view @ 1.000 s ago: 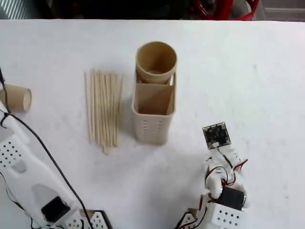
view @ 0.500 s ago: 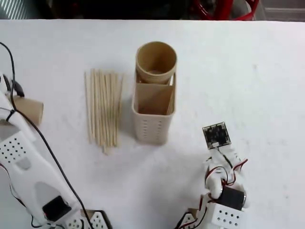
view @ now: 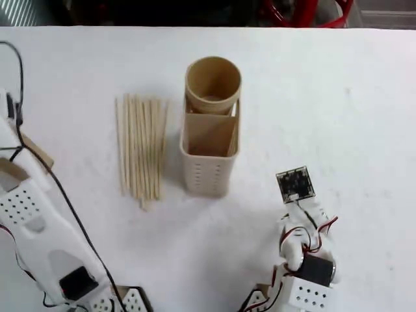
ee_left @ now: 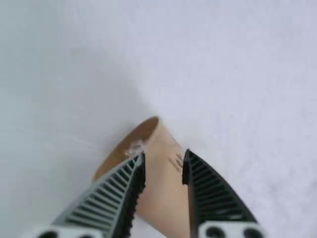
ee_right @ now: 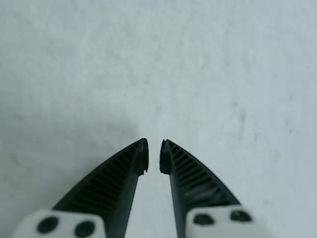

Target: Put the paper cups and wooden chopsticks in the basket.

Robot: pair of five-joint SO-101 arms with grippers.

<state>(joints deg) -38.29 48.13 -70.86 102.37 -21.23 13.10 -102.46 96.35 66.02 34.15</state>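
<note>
I'm clenching the left pincer (ee_left: 163,157) on the paper cup (ee_left: 153,134) | seeing it well apart from the basket (view: 208,170), left of the chopsticks (view: 140,149) | judging it light, thin-walled, crushable: gripping mid-wall, gently.

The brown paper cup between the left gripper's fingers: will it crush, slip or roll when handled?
The brown paper cup looks thin-walled and hollow, so probably light but easily dented by the left gripper. Its round, tapered side would likely roll in a curve on the white table. The ribbed fingers should limit slipping.
</note>
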